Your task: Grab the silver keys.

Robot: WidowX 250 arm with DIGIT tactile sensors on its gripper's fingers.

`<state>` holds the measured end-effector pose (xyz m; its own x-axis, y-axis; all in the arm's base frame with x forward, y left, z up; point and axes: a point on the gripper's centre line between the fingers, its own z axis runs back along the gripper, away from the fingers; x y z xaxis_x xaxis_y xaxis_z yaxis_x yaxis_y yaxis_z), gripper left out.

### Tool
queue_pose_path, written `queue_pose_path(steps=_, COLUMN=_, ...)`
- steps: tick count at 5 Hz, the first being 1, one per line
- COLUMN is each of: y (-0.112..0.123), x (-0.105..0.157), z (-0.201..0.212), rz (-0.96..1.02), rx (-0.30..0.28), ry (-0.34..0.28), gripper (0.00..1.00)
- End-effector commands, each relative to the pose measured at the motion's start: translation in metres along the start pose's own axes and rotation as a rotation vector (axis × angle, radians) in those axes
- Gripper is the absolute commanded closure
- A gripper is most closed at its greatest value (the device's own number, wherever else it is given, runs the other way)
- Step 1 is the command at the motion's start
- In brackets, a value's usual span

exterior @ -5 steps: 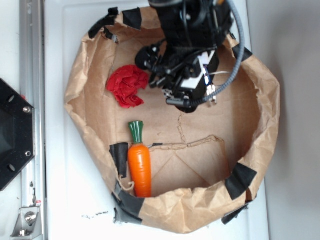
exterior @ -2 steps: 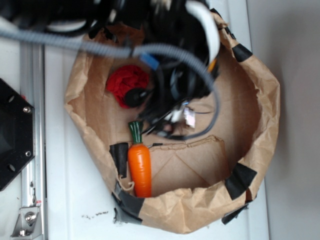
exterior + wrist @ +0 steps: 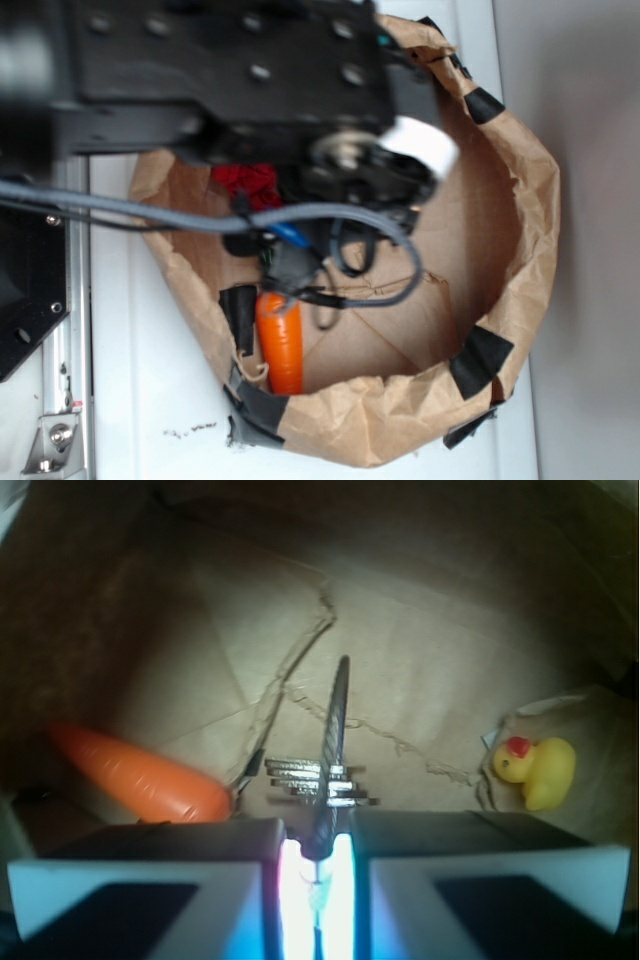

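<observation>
Claw (image 3: 315,855) pinching the silver keys (image 3: 328,770), lifted above bag floor, carrot (image 3: 140,775) left, yellow duck (image 3: 535,770) far right.

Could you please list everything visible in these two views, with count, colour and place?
silver keys: one bunch, grey-silver, pinched in the gripper above the bag floor
carrot: one, orange, by the bag's left wall
red cloth: one, red, partly hidden under the arm
rubber duck: one, yellow, on the bag floor, right in the wrist view
paper bag: one, brown, black-taped rim, on the white surface
gripper: one, closed on the keys
</observation>
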<state>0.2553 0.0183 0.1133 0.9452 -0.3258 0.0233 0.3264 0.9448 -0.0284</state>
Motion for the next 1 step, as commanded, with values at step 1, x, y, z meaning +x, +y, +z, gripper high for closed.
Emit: queue_pose_path(steps=1, y=0.0033, x=0.0193, z=0.0085, rz=0.04, rx=0.035, ry=-0.113, gripper=1.0)
